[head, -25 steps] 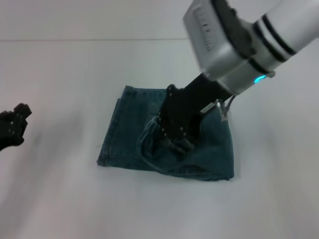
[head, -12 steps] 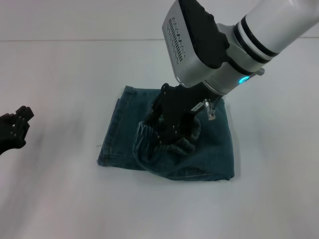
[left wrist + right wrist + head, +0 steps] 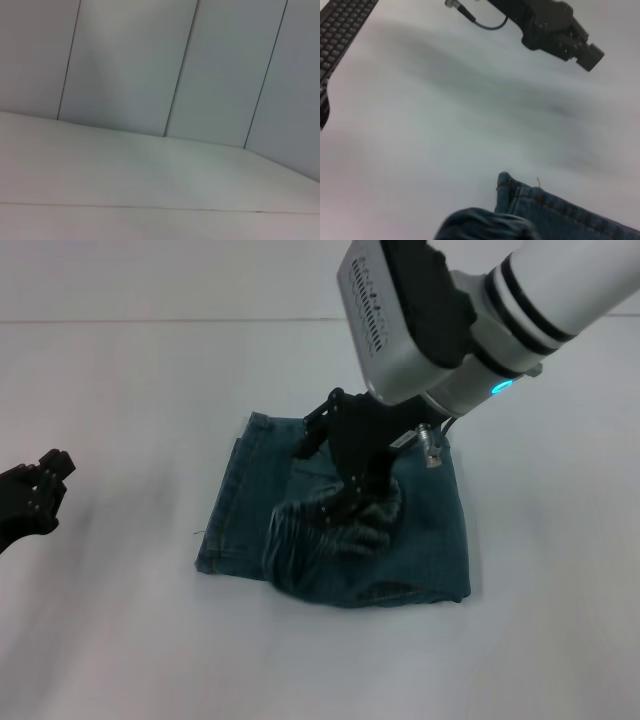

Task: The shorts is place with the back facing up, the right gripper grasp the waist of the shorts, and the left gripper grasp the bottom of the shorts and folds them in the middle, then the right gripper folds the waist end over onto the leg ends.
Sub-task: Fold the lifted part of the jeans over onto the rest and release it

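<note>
The blue-green denim shorts [image 3: 430, 525] lie folded in half in the middle of the white table [image 3: 120, 390]. My right gripper [image 3: 357, 492], with its cyan wrist light, is over them, opening at the ruffled waist [image 3: 325, 532]. The waist is lifted and bunched above the lower layer. The straight hemmed leg ends [image 3: 226, 502] lie flat on the shorts' left side. In the right wrist view the bunched waist [image 3: 485, 226] hangs just short of a hem corner [image 3: 520, 196]. My left gripper [image 3: 38, 495] stays off the cloth at the table's far left, and is also seen as the left gripper [image 3: 561, 30] in the right wrist view.
A black keyboard [image 3: 340, 22] lies on the table beyond the left gripper in the right wrist view. The left wrist view shows only bare table [image 3: 150, 175] and a panelled wall [image 3: 225, 75].
My right gripper has shifted only slightly over the middle of the shorts at the bunched waist, and its wrist has turned. The left gripper has barely shifted.
</note>
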Motion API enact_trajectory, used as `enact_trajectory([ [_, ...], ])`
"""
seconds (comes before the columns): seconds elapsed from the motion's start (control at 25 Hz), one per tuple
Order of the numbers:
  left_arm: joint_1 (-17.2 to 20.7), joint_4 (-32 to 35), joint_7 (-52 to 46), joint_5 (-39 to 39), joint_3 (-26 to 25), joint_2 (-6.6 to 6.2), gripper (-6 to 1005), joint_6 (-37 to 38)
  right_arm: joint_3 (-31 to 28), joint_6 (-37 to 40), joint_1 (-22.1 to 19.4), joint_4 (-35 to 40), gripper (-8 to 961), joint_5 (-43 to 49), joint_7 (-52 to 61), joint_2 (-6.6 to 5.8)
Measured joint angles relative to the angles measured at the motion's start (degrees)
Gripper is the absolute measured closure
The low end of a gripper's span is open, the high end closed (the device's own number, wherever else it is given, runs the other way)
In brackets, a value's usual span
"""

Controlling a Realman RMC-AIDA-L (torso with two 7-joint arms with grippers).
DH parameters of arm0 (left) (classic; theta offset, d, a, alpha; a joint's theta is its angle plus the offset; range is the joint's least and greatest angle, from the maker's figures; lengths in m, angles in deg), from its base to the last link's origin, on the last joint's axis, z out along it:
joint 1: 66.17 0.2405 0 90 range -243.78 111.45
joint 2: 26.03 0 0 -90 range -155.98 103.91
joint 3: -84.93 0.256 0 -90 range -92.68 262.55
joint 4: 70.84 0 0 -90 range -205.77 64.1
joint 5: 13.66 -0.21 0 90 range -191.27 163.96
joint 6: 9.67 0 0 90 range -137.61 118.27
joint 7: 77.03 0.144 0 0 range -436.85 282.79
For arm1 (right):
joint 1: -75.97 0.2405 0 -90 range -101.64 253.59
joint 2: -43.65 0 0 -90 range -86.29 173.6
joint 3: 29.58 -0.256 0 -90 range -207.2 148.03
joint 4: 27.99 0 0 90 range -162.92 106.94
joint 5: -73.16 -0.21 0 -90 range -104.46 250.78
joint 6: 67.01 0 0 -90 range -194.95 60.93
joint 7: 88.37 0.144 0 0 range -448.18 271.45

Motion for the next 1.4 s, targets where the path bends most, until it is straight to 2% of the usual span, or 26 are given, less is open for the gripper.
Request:
enact_trajectory([
  [0.16, -0.01, 0.43, -0.1, 0.0, 0.66, -0.1, 931, 0.78, -1.77, 4.25, -1.18, 2.78, 189, 0.05, 1.68, -0.26],
  [0.48, 0.48, 5.58, -6.06, -0.18, 6.56, -0.26, 926, 6.17, -8.01, 16.15, -3.89, 6.86, 218, 4.46, 5.62, -1.05],
  [0.72, 0.21, 6.31, -7.58, -0.17, 6.82, -0.23, 921, 8.48, -9.72, 19.73, -4.55, 6.92, 224, 9.63, 6.94, -0.61],
  [0.96, 0.03, 6.12, -7.6, 0.2, 7.46, -0.14, 921, 9.29, -7.98, 17.03, -5.84, 5.65, 225, 8.85, 5.59, 0.08],
  [1.4, 0.48, 5.92, -7.59, -0.08, 7.44, 0.02, 921, 9.6, -3.46, 9.78, -5.47, -0.11, 227, 5.91, 3.25, 0.23],
])
